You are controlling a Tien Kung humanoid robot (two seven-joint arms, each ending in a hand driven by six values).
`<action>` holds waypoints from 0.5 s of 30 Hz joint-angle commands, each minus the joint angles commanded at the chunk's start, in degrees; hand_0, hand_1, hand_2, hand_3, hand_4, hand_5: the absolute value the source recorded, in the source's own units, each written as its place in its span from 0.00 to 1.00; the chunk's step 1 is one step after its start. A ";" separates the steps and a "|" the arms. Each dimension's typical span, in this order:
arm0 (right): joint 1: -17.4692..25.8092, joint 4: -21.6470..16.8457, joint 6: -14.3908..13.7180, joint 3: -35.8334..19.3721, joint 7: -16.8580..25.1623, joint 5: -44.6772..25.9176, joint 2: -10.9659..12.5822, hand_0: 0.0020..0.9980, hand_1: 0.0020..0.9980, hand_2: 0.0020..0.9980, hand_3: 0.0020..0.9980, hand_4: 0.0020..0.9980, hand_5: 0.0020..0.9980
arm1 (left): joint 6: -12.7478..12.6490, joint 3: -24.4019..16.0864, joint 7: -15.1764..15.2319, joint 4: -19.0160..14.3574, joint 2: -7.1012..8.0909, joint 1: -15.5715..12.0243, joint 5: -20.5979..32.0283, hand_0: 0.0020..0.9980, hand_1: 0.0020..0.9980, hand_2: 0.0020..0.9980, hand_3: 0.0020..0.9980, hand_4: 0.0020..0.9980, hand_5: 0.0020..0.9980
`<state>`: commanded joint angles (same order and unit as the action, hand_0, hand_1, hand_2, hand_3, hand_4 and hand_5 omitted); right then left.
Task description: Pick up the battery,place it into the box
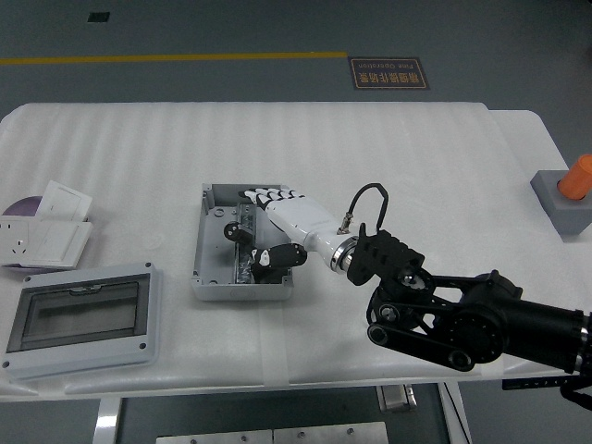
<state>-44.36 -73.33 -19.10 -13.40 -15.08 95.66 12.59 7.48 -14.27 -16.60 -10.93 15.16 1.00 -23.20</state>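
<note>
Now the right hand (pixel 268 227) was reaching into the open grey box (pixel 211 242) near the middle of the table (pixel 370 148). Its fingers (pixel 242 228) were stretched out straight over the box's inside, wide open, but I could not tell if they gripped anything. A dark block, probably the battery (pixel 268 260), showed just under the thumb, inside the box at its near right part. I judged the placing step nearly complete. To do it well, the hand should let the battery lie flat beside the metal rail, then lift straight up without touching the box wall. The table was covered with white ribbed foam sheet. On its left lay 1 clear-window lid (pixel 79 317). Behind was grey floor with a yellow line (pixel 176 58).
</note>
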 joint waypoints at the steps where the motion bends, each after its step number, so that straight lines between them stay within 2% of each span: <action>1: 0.23 0.05 0.02 -0.34 -0.01 0.00 0.02 1.00 1.00 1.00 1.00 0.75 0.45 | 0.00 0.04 0.01 0.00 -0.01 0.00 0.05 0.60 0.67 0.56 0.55 0.45 0.51; 7: 2.79 -0.15 -0.23 -5.20 -0.15 0.82 1.28 1.00 1.00 1.00 1.00 0.76 0.46 | 0.01 0.23 0.06 -0.01 -0.11 -0.07 0.27 0.60 0.67 0.56 0.55 0.45 0.50; 15: 9.64 0.05 -1.09 -17.04 -0.03 3.10 6.15 1.00 1.00 1.00 1.00 0.75 0.46 | 0.01 0.69 0.16 -0.01 -0.28 -0.50 1.07 0.60 0.67 0.56 0.55 0.45 0.50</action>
<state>-34.73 -73.28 -20.20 -30.44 -15.11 98.76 18.74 7.48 -13.57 -16.44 -10.94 14.88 0.51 -22.13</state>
